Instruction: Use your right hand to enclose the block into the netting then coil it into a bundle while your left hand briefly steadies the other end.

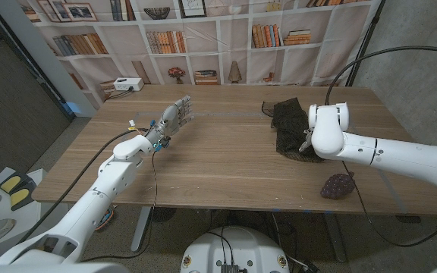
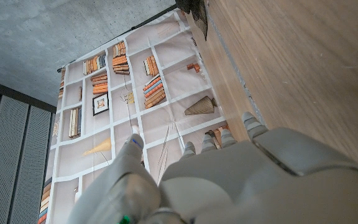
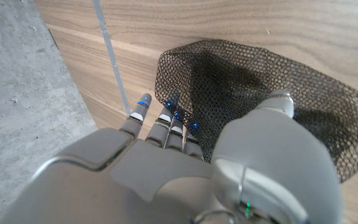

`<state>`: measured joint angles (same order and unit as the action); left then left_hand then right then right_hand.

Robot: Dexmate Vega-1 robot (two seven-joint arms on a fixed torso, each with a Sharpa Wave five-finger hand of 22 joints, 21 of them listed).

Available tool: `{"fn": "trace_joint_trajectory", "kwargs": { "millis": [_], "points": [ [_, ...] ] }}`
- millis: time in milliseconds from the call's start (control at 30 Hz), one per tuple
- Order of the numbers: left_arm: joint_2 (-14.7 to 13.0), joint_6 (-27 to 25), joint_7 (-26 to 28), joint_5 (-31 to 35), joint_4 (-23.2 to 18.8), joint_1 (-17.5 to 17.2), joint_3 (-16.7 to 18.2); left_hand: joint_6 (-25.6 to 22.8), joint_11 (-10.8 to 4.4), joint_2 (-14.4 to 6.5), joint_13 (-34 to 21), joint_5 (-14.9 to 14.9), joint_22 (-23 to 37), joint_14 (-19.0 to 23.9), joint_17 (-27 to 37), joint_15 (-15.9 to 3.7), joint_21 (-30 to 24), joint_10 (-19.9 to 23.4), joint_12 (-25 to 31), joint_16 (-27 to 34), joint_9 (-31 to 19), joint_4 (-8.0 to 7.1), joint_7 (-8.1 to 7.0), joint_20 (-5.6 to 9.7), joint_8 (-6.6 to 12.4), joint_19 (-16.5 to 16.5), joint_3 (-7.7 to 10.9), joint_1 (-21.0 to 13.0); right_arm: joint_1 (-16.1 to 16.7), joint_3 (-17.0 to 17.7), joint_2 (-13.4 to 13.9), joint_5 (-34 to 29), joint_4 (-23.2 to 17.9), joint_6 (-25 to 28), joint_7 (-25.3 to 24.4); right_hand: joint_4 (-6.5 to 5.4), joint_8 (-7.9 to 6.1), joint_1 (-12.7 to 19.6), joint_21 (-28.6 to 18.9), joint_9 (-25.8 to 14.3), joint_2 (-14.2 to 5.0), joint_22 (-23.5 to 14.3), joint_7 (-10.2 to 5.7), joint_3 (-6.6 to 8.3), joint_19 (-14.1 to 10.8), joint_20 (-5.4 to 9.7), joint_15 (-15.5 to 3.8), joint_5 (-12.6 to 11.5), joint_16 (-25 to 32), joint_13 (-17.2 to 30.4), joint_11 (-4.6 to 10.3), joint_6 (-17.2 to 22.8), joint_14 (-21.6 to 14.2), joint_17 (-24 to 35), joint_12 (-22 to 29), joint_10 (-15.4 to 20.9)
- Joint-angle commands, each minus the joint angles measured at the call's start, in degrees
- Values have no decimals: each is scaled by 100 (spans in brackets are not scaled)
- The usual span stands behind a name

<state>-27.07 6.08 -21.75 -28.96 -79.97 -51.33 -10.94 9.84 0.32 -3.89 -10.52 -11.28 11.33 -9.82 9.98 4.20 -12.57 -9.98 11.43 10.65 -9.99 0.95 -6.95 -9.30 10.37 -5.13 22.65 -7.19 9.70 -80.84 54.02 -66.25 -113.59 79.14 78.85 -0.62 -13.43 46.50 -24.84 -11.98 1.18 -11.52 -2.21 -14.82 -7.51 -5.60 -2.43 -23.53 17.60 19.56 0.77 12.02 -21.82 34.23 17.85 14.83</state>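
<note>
Nearest the robot, at about 4 o'clock on the wooden table, a small purple knobbly object lies close to the front edge, just below the right forearm and well apart from the netting. The right arm comes in from the 4 o'clock corner and reaches toward the table's middle right, its white wrist housing above the near edge of the black netting. The right hand sits at that edge; in the right wrist view its fingers point down at the mesh rim and the thumb lies over the mesh, but the hand is open and does not grip the netting. The netting lies spread in a loose dark heap at about 2 o'clock; the block cannot be made out in it. The left arm enters from the 8 o'clock corner and stretches to about 10 o'clock, where the left hand is raised with its fingers extended and apart, holding nothing, well away from the netting. On the table's far left corner, a white box sits before a bookshelf-printed backdrop.
</note>
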Motion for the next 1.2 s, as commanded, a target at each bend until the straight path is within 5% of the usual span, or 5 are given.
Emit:
{"fn": "trace_joint_trajectory", "kwargs": {
  "millis": [33, 133, 367, 833, 1200],
  "points": [
    [28, 28, -31, -6, 77, 39, -1, 272, -27, -25, -31, -16, 8, -101, 26, -5, -14, -493, 29, -9, -12, 22, -3, -64, 18, -6, -14, -21, -664, -1100, -192, 312, 388, 84, 10, 100, -122, 258, -84, -26, -79, 0, -102, -6, -281, 75, -730, -38, 216, 46, 115, 530, -486, 13, 295, 599],
    [25, 27, -31, -11, 73, 29, 7, 278, -21, -25, -31, -16, 8, -105, 26, -6, -13, -490, 30, -10, -12, 22, -4, -66, 15, -10, -16, -20, -504, -989, -246, -18, 484, 84, 10, 222, -386, 651, -215, -74, -377, 6, -309, 107, -760, 350, -930, -78, 554, 116, 278, 1521, -1211, 135, 763, 1418],
    [16, 18, -20, -20, 59, 5, 26, 278, -32, -23, -31, -15, 9, -107, 26, -10, -12, -487, 31, -11, -12, 22, -4, -70, 16, -13, -19, -18, 170, -421, -354, -1349, 623, 84, 10, 732, -1585, 2204, -620, -370, -1291, -39, -303, 1065, -1698, 620, -1034, -236, 1649, 537, 326, 4294, -3153, 859, 2072, 3697],
    [11, 48, 1, -37, 19, -51, 59, 272, -23, -22, -31, -15, 9, -105, 27, -11, -14, -486, 32, -9, -12, 22, -2, -67, 18, -12, -27, -12, 2554, 1810, -791, -3107, 527, 58, -2819, 529, -1811, 2260, -766, -548, -1239, -116, -340, 1345, -1710, 773, -1020, -100, 1917, 865, 511, 4421, -3312, 1244, 2302, 3846],
    [18, 62, 33, -39, -18, -92, 67, 264, -20, -25, -31, -15, 9, -107, 27, -11, -14, -486, 33, -9, -12, 22, -2, -68, 21, -14, -30, -10, 3446, 3037, -1601, -2805, 783, -433, -5135, 443, -1889, 2255, -855, -528, -1164, -148, -389, 1410, -1701, 762, -1032, -57, 1930, 1074, 587, 4516, -3318, 1392, 2451, 3948]
  ]
}}
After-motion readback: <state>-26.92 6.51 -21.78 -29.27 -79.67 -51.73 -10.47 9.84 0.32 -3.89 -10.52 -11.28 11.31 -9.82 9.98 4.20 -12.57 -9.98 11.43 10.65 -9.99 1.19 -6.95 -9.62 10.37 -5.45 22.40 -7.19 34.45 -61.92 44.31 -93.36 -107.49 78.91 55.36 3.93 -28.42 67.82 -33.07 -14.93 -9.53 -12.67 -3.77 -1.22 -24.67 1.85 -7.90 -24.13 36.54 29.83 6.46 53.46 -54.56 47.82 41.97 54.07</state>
